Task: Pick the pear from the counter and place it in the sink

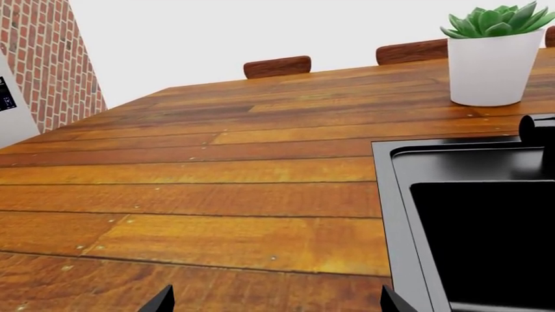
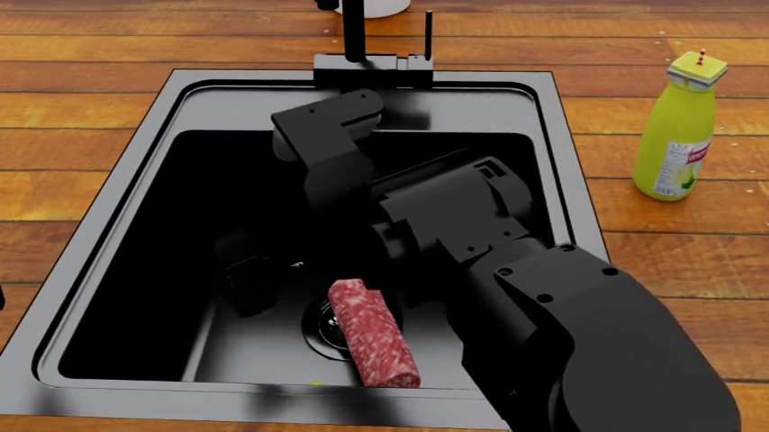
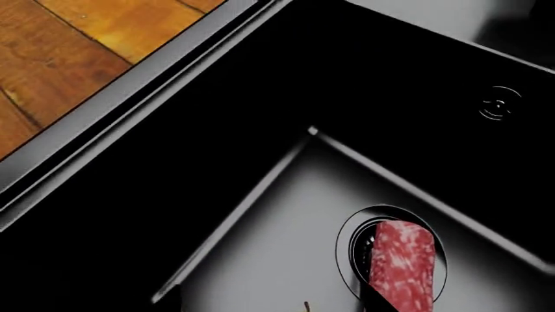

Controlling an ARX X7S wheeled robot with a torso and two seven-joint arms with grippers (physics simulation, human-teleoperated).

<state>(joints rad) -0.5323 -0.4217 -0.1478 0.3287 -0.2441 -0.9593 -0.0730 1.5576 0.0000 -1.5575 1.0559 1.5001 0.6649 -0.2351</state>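
over the sink [image 2: 132, 225], the right arm is reaching down into the black basin, and its gripper [image 2: 258, 279] is sitting low near the basin floor, close to the round drain [image 2: 327, 322]. a red speckled sausage [image 2: 373, 333] is lying across that drain; the right wrist view is showing the same sausage over the drain ring. the pear is not appearing clearly in any view. a small yellowish speck is showing at the near basin wall in the head view, but it is too small to identify. the pear's position therefore cannot be stated from these pictures.

the right gripper's fingers are dark against the dark basin, and whether they are spread or pressed together cannot be told. the left gripper's fingertips [image 1: 160, 302] are showing well apart at the frame edge, with nothing between them, hovering over the counter [image 1: 217, 195] beside the sink rim.

judged from this, the task is either at the release stage or just past it, since the arm is working inside the sink; confirmation of placement is remaining. a labelled bottle [image 2: 676, 126] and a potted succulent [image 1: 494, 55] are standing on the counter, uninvolved.
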